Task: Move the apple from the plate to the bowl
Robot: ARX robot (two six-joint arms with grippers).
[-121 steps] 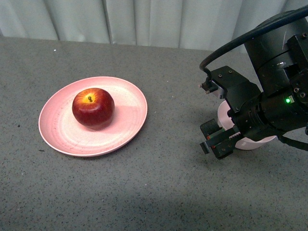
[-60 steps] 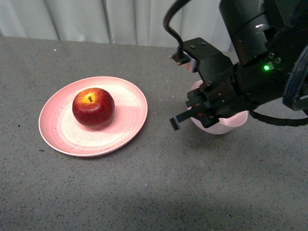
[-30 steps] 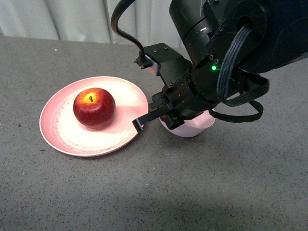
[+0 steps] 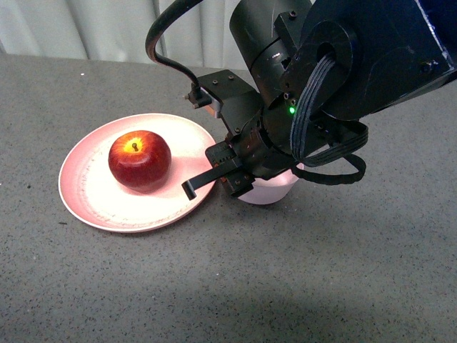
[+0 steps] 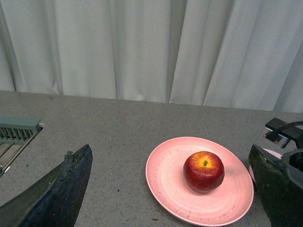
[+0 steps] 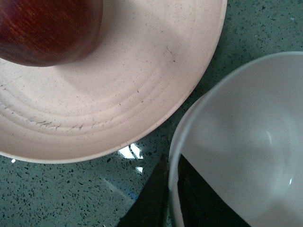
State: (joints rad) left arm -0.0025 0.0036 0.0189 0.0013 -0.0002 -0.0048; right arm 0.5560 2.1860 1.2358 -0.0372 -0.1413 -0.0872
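Apple [image 4: 139, 159]: glossy dark red skin; you can see a bright highlight by the stem.
Plate [image 4: 93, 196]: matt salmon pink, speckled, with faint rings and fine scuff marks.
Bowl [image 6: 246, 142]: smooth pale pink, a soft sheen inside.
Surface [image 4: 214, 286]: grey, finely flecked like stone; up close it mirrors small lights for you.
Curtain [image 5: 142, 47]: pale cloth in soft folds.
Left tool [image 5: 169, 149]: fingers [image 5: 61, 189] matt black, rough-edged.
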